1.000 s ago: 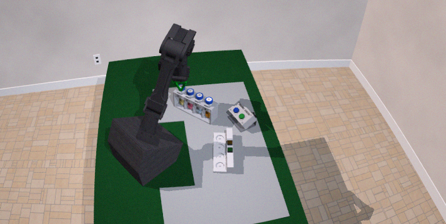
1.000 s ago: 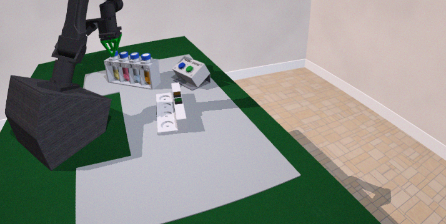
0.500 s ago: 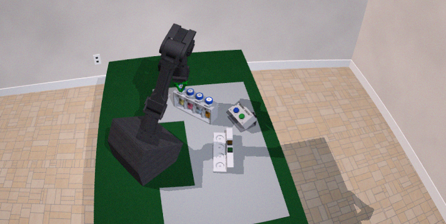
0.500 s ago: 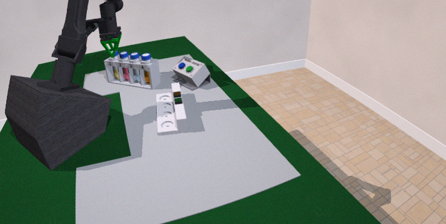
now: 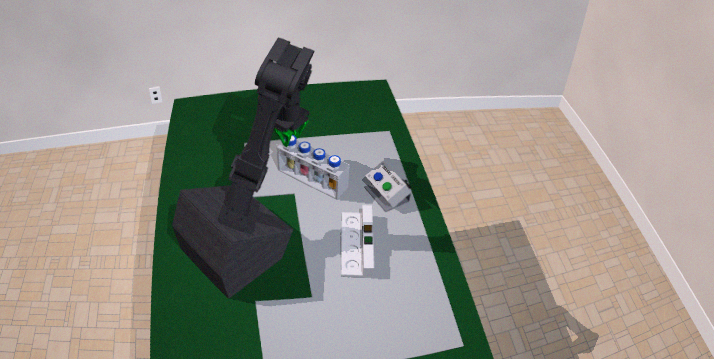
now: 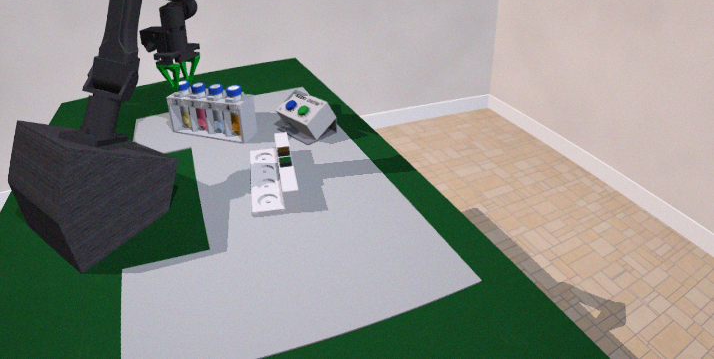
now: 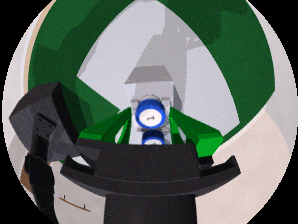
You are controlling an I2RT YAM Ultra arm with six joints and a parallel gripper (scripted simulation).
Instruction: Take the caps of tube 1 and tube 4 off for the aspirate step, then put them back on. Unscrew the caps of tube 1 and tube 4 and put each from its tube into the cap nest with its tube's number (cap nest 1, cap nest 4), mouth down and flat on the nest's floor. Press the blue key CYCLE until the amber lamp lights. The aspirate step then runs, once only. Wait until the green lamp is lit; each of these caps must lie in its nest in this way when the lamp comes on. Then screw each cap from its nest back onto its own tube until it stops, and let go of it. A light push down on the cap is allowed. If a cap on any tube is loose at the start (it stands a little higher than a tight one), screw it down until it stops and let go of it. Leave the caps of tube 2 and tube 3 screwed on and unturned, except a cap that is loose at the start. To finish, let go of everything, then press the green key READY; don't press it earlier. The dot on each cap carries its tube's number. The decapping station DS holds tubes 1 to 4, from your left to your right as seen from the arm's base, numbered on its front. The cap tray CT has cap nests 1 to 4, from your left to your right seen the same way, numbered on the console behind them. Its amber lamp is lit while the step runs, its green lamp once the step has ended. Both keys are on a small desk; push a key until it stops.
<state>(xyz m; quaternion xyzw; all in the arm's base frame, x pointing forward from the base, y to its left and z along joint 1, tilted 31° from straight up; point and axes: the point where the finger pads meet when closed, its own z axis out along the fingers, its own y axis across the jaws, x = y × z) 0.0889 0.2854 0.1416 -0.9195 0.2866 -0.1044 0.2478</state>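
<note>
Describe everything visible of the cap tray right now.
The cap tray is a long white block lying flat on the grey mat, near the arm's base. Its four round cap nests, each a shallow ringed recess, hold no caps. A narrow white console runs along one side, touching it, with an amber lamp and a green lamp, both dark. Nothing else touches it.

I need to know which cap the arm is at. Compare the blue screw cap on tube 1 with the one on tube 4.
Tube 1's blue screw cap sits right beneath the open gripper, between its green fingers; tube 4's blue screw cap stands free at the far end of the grey rack. Tube 1's cap tops yellow liquid, tube 4's tops orange liquid. Both are blue, white-dotted and on their tubes.
</note>
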